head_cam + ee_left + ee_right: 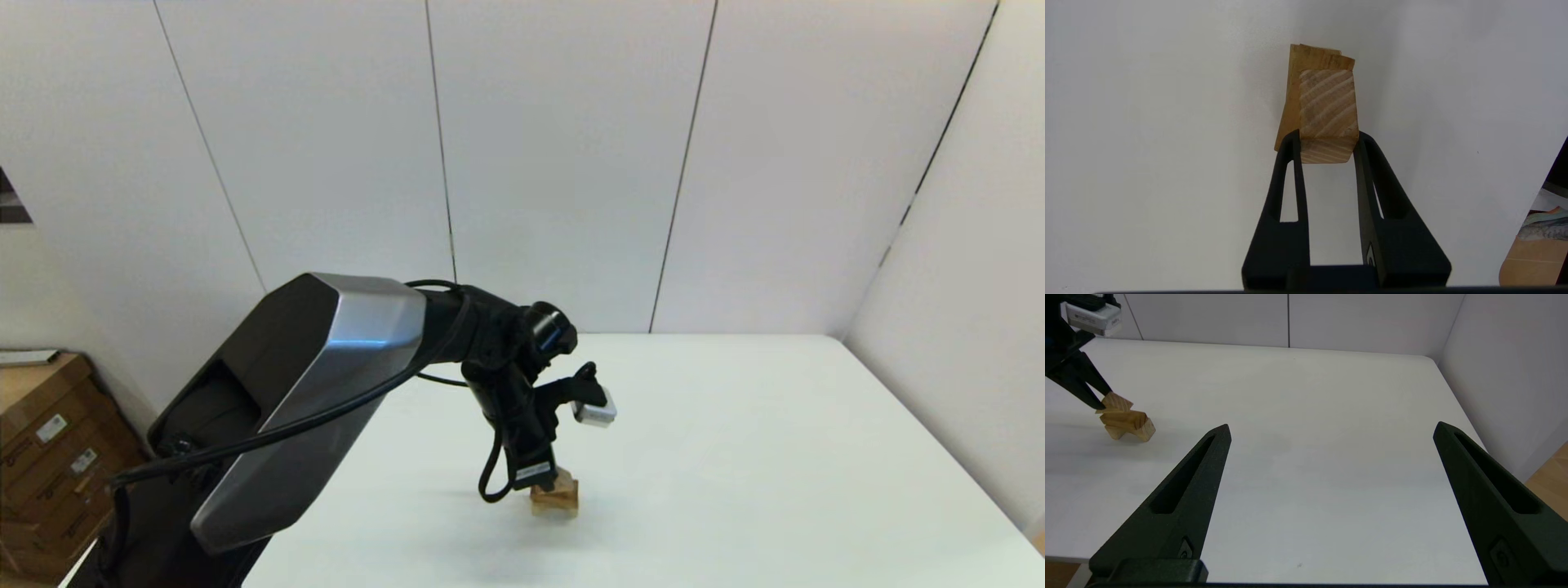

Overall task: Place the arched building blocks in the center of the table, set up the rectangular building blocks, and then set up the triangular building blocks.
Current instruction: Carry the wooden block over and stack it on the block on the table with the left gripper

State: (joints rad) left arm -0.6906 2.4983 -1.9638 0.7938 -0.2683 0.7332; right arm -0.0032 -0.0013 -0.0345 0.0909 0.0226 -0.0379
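Note:
Three light-wood blocks are stacked on the white table (735, 457). In the right wrist view the arched building block (1115, 434) is at the bottom on its short legs, and the rectangular building block (1122, 417) lies across it. On top is the triangular building block (1117, 402), also seen as (1327, 107), with my left gripper (1327, 141) shut on it from above. Whether the wedge rests on the rectangular block (1289, 102) or hangs just over it, I cannot tell. In the head view the left gripper (545, 488) hides part of the stack (557, 500). My right gripper (1331, 430) hovers open and empty, off to the stack's right.
White wall panels stand behind the table's far edge and along its right side. Cardboard boxes (49, 449) sit on the floor beyond the table's left edge. Bare white tabletop (1298, 396) lies between the stack and the right gripper.

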